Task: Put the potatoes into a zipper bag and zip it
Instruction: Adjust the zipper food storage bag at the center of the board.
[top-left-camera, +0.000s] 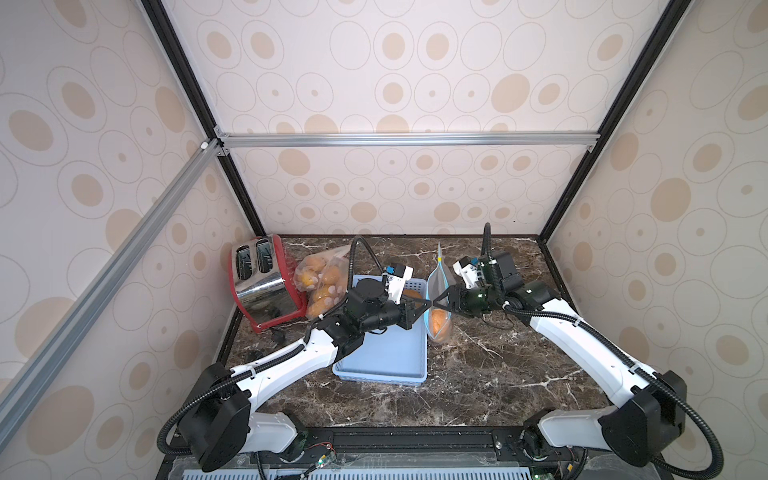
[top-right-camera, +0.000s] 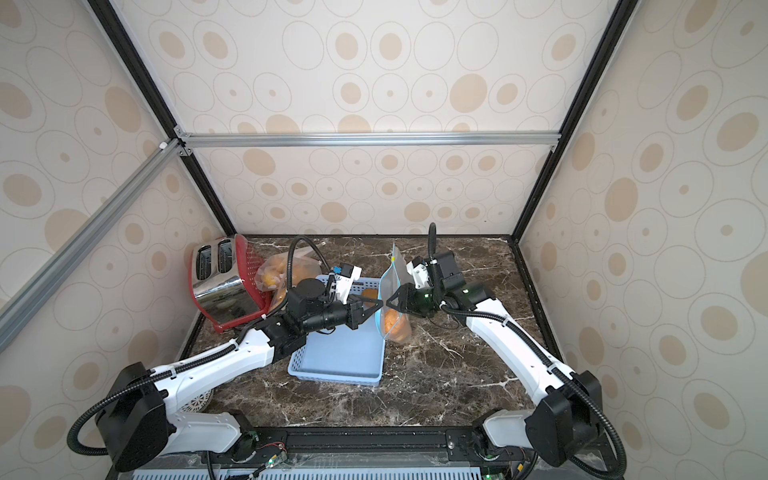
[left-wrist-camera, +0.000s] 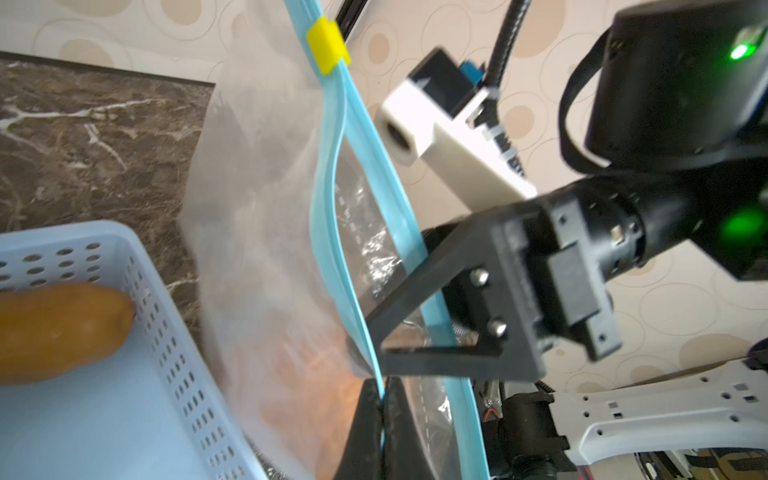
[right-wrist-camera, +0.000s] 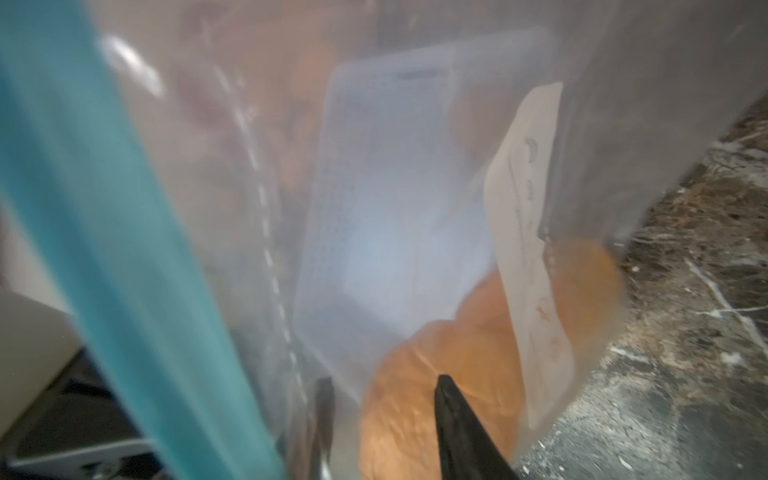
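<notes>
Worktop (top-left-camera: 478, 374): one.

Arms: two, left arm (top-left-camera: 291, 361) and right arm (top-left-camera: 582, 336), each with one tool: left tool (top-left-camera: 427, 300), right tool (top-left-camera: 435, 302).

Toaster (top-left-camera: 259, 286): one, with two slots (top-left-camera: 243, 262).

Basket (top-left-camera: 386, 357): one, holding one potato (left-wrist-camera: 58, 332).

Bags: two.
- The zipper bag (top-left-camera: 437, 282) carries one yellow slider (left-wrist-camera: 328, 43). The potatoes (right-wrist-camera: 415, 395) inside it overlap. At least two appear in the right wrist view; the exact number cannot be determined.
- The second bag (top-left-camera: 322, 270), beside the toaster, holds at least four potatoes in both top views. The left arm obscures the full count.
</notes>
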